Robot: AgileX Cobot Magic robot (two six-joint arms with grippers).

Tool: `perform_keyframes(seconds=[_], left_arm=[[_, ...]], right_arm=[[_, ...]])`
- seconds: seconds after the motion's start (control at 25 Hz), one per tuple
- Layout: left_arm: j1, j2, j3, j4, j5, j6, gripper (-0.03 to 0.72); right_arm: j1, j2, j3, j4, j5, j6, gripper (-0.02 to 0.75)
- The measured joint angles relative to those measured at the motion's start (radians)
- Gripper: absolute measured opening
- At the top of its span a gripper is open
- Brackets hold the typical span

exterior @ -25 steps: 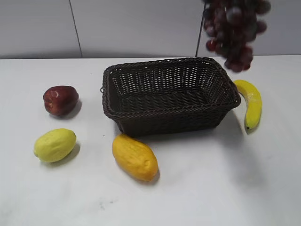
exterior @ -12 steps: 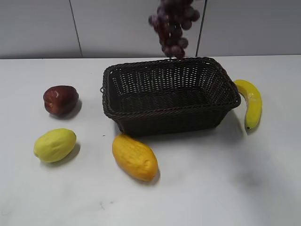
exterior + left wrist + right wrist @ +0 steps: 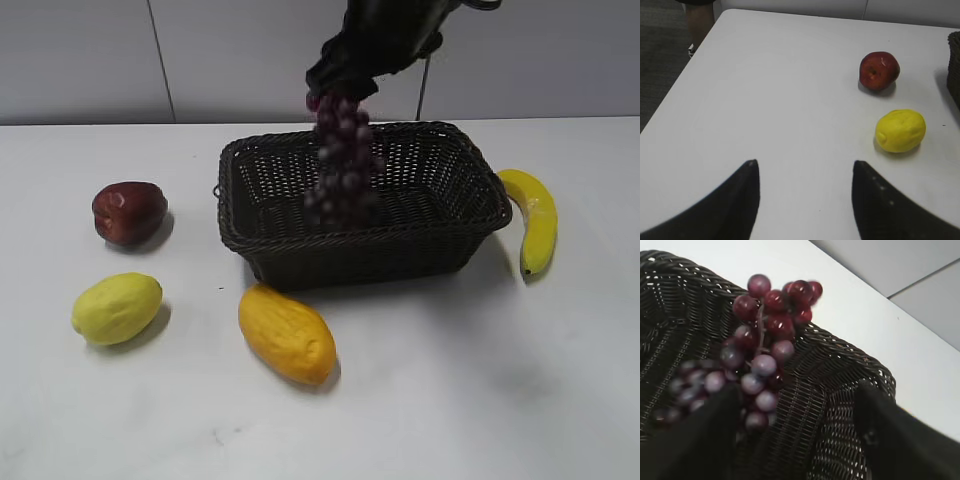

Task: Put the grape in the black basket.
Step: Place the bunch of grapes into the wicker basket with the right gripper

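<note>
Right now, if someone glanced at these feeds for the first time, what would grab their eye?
First, the grape bunch hanging over the middle of the black basket, below the right gripper, which comes in from the top of the exterior view. Next, the bright fruit on the white table: a banana right of the basket, an orange-yellow mango in front, a yellow lemon and a dark red apple to its left.

The grape (image 3: 340, 165) is motion-blurred, hiding part of the basket (image 3: 300, 240) (whether it touches the floor is unclear). The right gripper (image 3: 345, 85) is cropped at the top edge.
</note>
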Motion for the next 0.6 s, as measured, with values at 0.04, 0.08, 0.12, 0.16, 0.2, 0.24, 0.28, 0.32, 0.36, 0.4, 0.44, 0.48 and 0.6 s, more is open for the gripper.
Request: perform_keyframes(seconds=[0.04, 0.08, 0.12, 0.16, 0.2, 0.24, 0.28, 0.32, 0.36, 0.4, 0.44, 0.48, 0.6], left_arm=[[0.0, 0.0, 0.0, 0.0, 0.0, 0.0, 0.552], [0.0, 0.0, 0.0, 0.0, 0.0, 0.0, 0.552], [0.0, 0.0, 0.0, 0.0, 0.0, 0.0, 0.552], [0.0, 0.0, 0.0, 0.0, 0.0, 0.0, 0.552], [0.0, 0.0, 0.0, 0.0, 0.0, 0.0, 0.552], [0.0, 0.0, 0.0, 0.0, 0.0, 0.0, 0.552], [0.0, 0.0, 0.0, 0.0, 0.0, 0.0, 0.552], [0.0, 0.0, 0.0, 0.0, 0.0, 0.0, 0.552], [0.0, 0.0, 0.0, 0.0, 0.0, 0.0, 0.552], [0.0, 0.0, 0.0, 0.0, 0.0, 0.0, 0.552], [0.0, 0.0, 0.0, 0.0, 0.0, 0.0, 0.552], [0.0, 0.0, 0.0, 0.0, 0.0, 0.0, 0.552], [0.0, 0.0, 0.0, 0.0, 0.0, 0.0, 0.552]], right_arm=[[0.0, 0.0, -0.008, -0.001, 0.02, -0.002, 0.584], [-0.001, 0.0, -0.018, -0.001, 0.055, -0.003, 0.611], [-0.006, 0.0, -0.029, 0.0, 0.096, -0.005, 0.627], [-0.015, 0.0, -0.044, 0.011, 0.137, -0.011, 0.635], [-0.028, 0.0, -0.062, 0.037, 0.171, -0.023, 0.641], [-0.053, 0.0, -0.08, 0.075, 0.211, -0.036, 0.643], [-0.085, 0.0, -0.095, 0.115, 0.247, -0.054, 0.644], [-0.124, 0.0, -0.11, 0.167, 0.276, -0.072, 0.645], [-0.158, 0.0, -0.122, 0.216, 0.31, -0.085, 0.646], [-0.2, 0.0, -0.129, 0.249, 0.344, -0.095, 0.645], [-0.239, 0.0, -0.133, 0.277, 0.37, -0.101, 0.645], [-0.271, -0.001, -0.134, 0.293, 0.382, -0.106, 0.645], [-0.376, -0.014, -0.127, 0.32, 0.394, -0.118, 0.637]])
